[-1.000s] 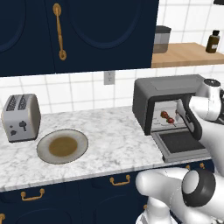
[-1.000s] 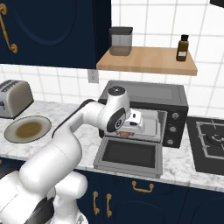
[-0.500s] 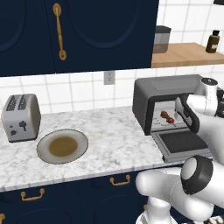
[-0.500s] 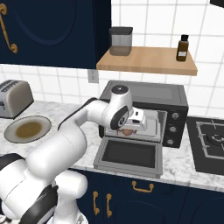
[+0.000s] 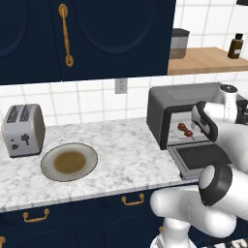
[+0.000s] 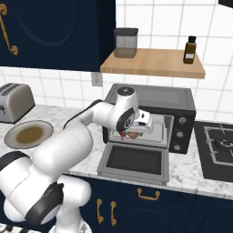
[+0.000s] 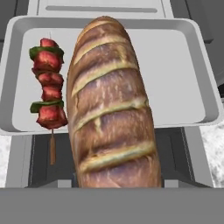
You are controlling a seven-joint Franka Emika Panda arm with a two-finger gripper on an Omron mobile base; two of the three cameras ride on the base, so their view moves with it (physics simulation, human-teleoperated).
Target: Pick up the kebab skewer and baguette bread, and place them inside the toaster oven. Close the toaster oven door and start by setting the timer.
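**Baguette held over the oven tray: handling notes**

We read the jaws as clenched on the baguette bread (image 7: 114, 105): in the hand view the loaf runs up from 6 o'clock toward 12, and the fingertips themselves are hidden behind it, so the contact is inferred, not seen. In the right base view the gripper (image 6: 133, 133) sits at the mouth of the toaster oven (image 6: 175, 98) with a brown mass between its fingers.

We judge the loaf light, with a firm crust that gives little; its slashed surface should offer fair friction. The preferred hold is across the narrow width near mid-length, to keep it from tipping.

At 9 o'clock of the loaf, the kebab skewer (image 7: 47, 92) lies on the grey tray (image 7: 175, 70), its stick end pointing to 6 o'clock. We judge it light and thin; the chunks may turn on the stick.

The toaster oven door (image 6: 134, 159) hangs down open, flat toward the base.

No brand, label or writing is legible on the oven, the silver toaster (image 5: 23, 130) or the shelf bottle (image 6: 189, 50).
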